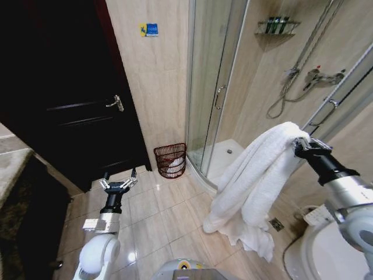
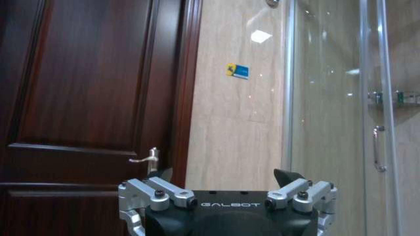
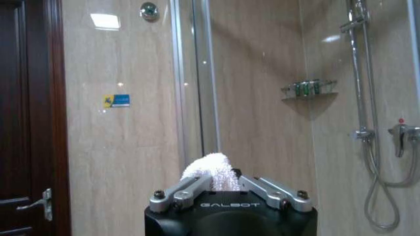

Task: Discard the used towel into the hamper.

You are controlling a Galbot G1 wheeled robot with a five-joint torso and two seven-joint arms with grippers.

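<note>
A large white towel (image 1: 256, 175) hangs in long folds from my right gripper (image 1: 302, 142), which is shut on its top end at the right of the head view; its lower end reaches the floor tiles. In the right wrist view a tuft of the towel (image 3: 211, 169) sticks up between the closed fingers of the right gripper (image 3: 220, 183). The hamper (image 1: 170, 160), a dark reddish-brown wire basket, stands on the floor against the wall between the dark door and the shower cabin, well to the left of the towel. My left gripper (image 1: 118, 181) is held low at the left, open and holding nothing.
A dark wooden door (image 1: 70, 93) with a lever handle fills the left. A curved glass shower cabin (image 1: 215, 87) stands beside the hamper. A toilet (image 1: 326, 251) sits at the lower right. Beige floor tiles (image 1: 157, 216) lie open between me and the hamper.
</note>
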